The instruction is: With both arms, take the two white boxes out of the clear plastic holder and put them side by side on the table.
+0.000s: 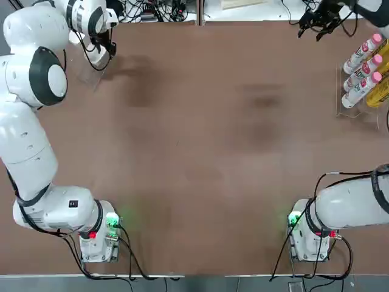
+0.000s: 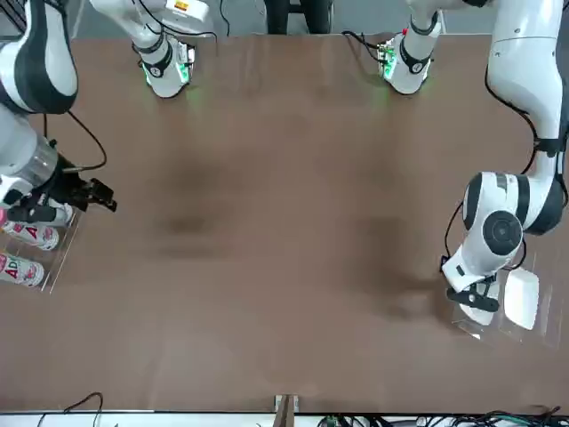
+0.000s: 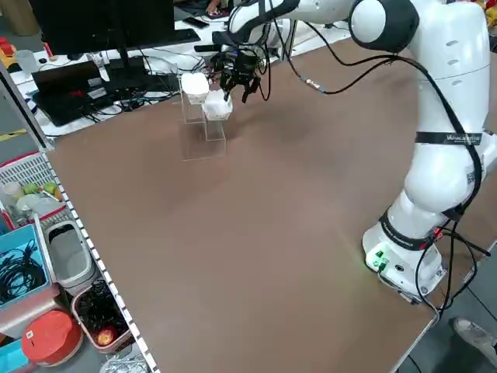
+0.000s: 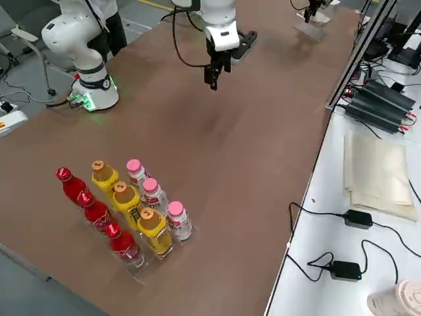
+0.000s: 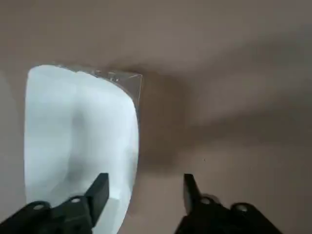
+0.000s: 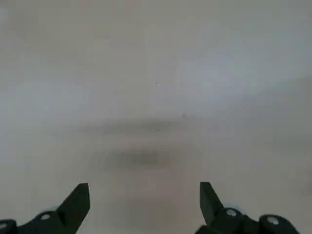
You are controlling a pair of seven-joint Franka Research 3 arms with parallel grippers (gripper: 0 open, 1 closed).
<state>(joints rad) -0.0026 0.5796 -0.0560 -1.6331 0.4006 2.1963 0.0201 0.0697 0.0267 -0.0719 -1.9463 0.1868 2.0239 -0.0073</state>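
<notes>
Currently two white boxes [image 3: 206, 97], one clear holder [image 3: 204, 146].

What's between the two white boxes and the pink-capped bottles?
Just bare brown table, seen in the front view, between the white boxes and the bottles.
</notes>
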